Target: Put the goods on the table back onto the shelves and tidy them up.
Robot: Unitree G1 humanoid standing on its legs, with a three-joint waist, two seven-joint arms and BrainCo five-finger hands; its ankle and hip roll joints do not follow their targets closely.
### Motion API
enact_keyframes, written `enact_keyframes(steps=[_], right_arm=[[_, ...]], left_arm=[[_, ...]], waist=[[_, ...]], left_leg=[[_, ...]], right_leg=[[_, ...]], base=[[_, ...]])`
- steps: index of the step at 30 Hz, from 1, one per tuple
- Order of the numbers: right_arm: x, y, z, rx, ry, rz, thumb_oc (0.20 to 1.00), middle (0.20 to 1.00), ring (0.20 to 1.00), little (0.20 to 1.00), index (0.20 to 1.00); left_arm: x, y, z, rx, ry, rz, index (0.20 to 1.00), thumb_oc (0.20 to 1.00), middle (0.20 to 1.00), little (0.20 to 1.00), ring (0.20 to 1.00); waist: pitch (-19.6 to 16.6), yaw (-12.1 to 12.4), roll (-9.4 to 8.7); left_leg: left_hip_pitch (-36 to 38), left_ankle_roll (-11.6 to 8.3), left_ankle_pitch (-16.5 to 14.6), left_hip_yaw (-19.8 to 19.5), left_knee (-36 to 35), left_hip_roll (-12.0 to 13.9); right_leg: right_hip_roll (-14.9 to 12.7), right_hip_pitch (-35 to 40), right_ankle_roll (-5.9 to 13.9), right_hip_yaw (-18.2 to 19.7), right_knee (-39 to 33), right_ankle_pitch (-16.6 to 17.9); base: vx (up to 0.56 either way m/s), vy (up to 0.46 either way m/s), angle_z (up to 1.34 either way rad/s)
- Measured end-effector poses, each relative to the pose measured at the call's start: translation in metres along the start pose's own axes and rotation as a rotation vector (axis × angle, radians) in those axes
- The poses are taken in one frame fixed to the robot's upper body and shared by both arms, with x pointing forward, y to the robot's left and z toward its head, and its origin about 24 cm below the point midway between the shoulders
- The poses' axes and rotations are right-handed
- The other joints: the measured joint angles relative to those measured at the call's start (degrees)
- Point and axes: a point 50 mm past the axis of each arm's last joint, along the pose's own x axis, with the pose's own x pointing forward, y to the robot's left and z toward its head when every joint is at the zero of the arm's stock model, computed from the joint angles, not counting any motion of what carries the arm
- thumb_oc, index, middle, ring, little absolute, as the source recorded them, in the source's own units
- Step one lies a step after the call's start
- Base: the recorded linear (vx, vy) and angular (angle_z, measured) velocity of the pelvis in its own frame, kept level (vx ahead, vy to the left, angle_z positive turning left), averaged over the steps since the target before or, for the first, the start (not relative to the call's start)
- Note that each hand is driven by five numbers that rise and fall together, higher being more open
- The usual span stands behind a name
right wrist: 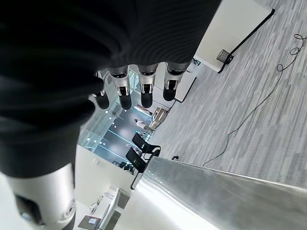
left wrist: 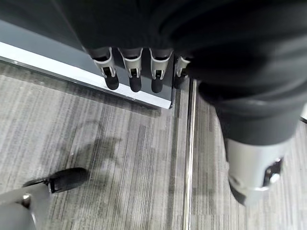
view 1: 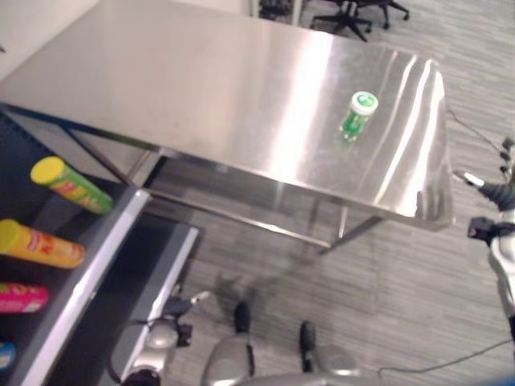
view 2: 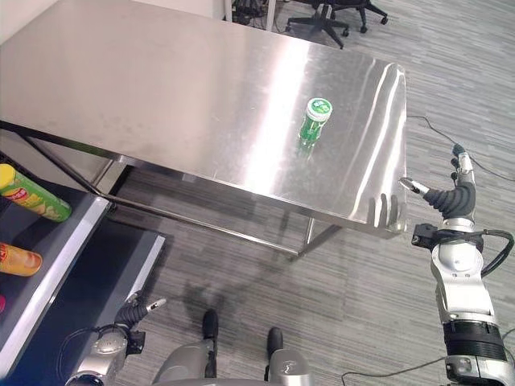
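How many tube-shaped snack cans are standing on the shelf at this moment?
3: a green can uppermost, an orange can below it, a pink can lower still. A blue item at the edge may be another.

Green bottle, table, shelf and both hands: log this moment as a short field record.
item on table: green bottle with white cap, upright, toward the table's right end
table: steel table
shelf: tube cans standing on the grey shelf, at the robot's left
left robot hand: low beside the shelf, fingers straight, holding nothing
right robot hand: open, off the table's right corner, holding nothing
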Motion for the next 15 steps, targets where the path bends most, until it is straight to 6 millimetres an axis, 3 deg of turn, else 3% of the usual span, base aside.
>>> enact_keyframes(steps=[6, 10, 12, 15], right_arm=[[0.003, 0.001, 0.008, 0.012, -0.033, -0.002, 1.000, 1.000, 1.000, 1.000, 1.000], [0.008, -0.003, 0.018, -0.005, -0.071, 0.007, 1.000, 1.000, 1.000, 1.000, 1.000], [0.008, -0.005, 0.023, -0.018, -0.093, 0.011, 1.000, 1.000, 1.000, 1.000, 1.000], [0.007, -0.004, 0.036, -0.009, -0.160, 0.032, 1.000, 1.000, 1.000, 1.000, 1.000]], left_arm=[[-0.005, 0.004, -0.021, 0.006, 0.076, 0.012, 1.000, 1.000, 1.000, 1.000, 1.000], [-0.010, 0.003, -0.043, -0.012, 0.165, 0.022, 1.000, 1.000, 1.000, 1.000, 1.000], [-0.012, 0.005, -0.046, -0.010, 0.176, 0.029, 1.000, 1.000, 1.000, 1.000, 1.000], [-0.012, 0.008, -0.047, -0.002, 0.176, 0.032, 1.000, 1.000, 1.000, 1.000, 1.000]], waist=[[-0.2, 0.4, -0.07], [0.0, 0.1, 2.14], [-0.5, 0.0, 1.99], [-0.5, 1.0, 1.63]], left_leg=[[0.4, 0.54, -1.0, 1.0, 0.2, -0.4], [2.7, 2.28, -3.1, 0.9, 0.3, -1.1], [3.0, 3.31, -3.8, 1.0, 1.7, -2.1], [2.6, 4.33, -4.8, -0.4, 3.0, -3.6]], right_leg=[[-0.7, -1.0, 0.45, 0.5, 1.7, -0.4], [-2.3, -5.5, 2.54, 0.7, 16.2, -3.6], [-4.9, -8.1, 2.91, 0.6, 22.5, -5.3], [-10.7, -9.9, 3.91, 1.7, 24.0, -3.3]], base=[[0.10, 0.163, -0.10], [0.09, 0.131, -0.01], [0.00, 0.000, 0.14], [0.31, -0.098, 0.09]])
